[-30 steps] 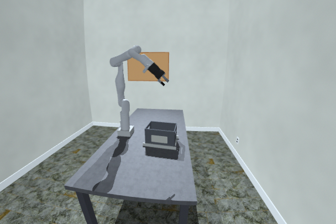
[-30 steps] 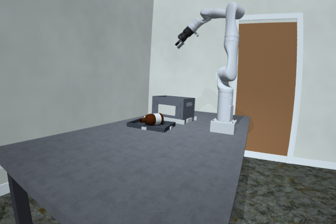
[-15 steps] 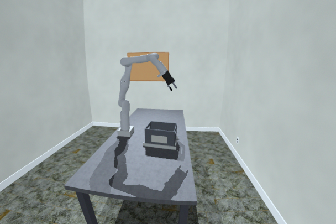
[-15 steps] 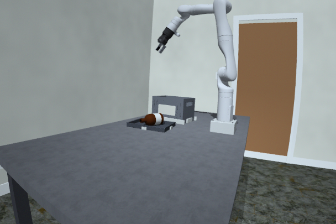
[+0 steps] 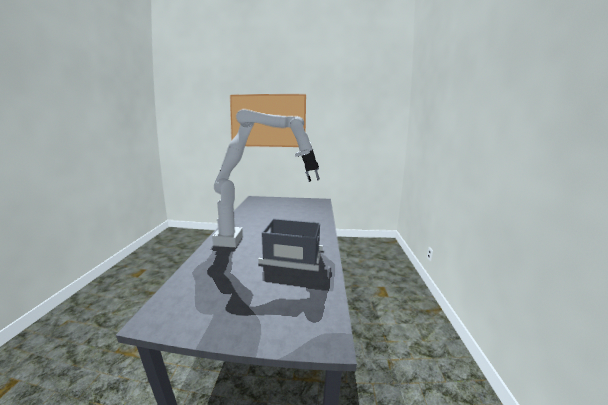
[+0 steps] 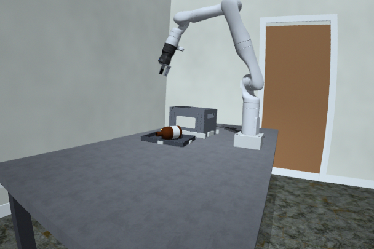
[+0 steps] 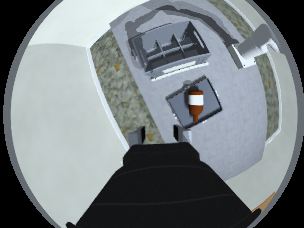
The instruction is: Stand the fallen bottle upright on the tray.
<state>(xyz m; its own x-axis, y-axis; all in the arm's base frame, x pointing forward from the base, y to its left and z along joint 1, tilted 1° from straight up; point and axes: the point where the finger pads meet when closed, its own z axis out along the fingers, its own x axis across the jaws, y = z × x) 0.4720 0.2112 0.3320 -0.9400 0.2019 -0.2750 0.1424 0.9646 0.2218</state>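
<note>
A brown bottle point(image 6: 170, 132) point(image 7: 195, 105) with a white label lies on its side in the shallow dark tray point(image 6: 148, 138) point(image 7: 175, 102); its neck points away from the crate. My gripper point(image 5: 313, 179) point(image 6: 163, 72) point(image 7: 159, 131) is open and empty. It hangs high above the table, over the crate and tray area, tilted downward. In the wrist view the tray and bottle show just beyond the right fingertip, far below. In the top view the crate hides the tray and bottle.
A dark grey open crate point(image 5: 291, 239) point(image 6: 205, 120) point(image 7: 170, 46) stands right behind the tray, on the grey table point(image 5: 300, 209) point(image 6: 123, 184). The arm's base point(image 5: 227, 237) point(image 6: 248, 141) is bolted beside the crate. A wall runs close along the table's crate side.
</note>
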